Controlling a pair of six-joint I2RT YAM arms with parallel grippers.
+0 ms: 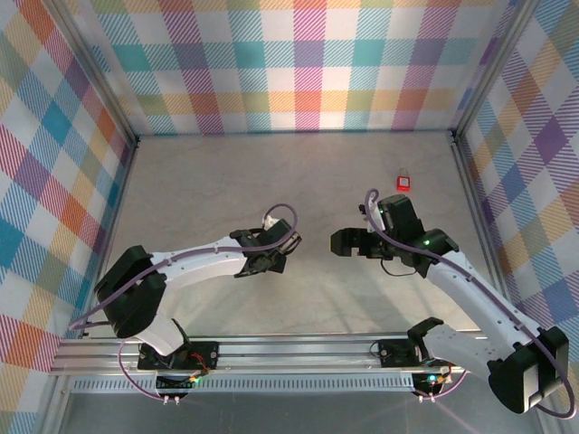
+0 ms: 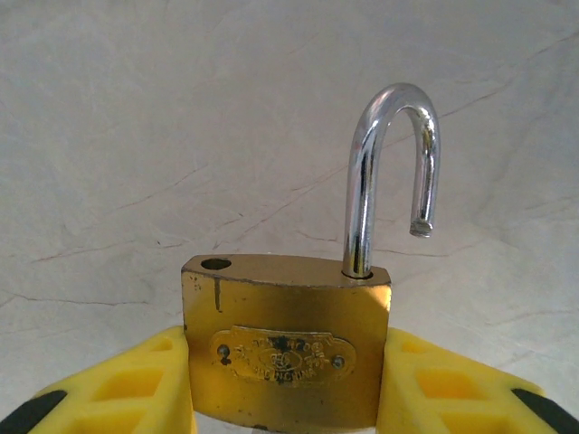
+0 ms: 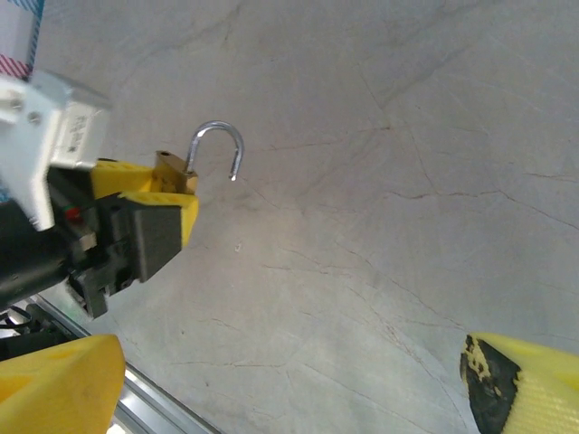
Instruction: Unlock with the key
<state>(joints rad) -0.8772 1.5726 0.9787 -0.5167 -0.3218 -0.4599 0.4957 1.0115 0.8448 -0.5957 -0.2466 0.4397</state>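
Now the left gripper (image 2: 288,402) is pinching the gold padlock (image 2: 285,348) by its sides over the middle of the table (image 1: 271,181), its open loop (image 2: 391,154) sticking straight out past the fingers (image 2: 145,389), while the right gripper (image 3: 289,389) is hanging nearby on its right, fingers spread wide.

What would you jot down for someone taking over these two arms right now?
Left gripper: shut on the brass padlock, held off the table.
Right gripper: open, empty, facing the padlock.
Shackle: free of the body on one side, so the unlocking is done.
Small red item on the table, far right: maybe the key, too small to tell.
Left to do: probably only setting the padlock down.
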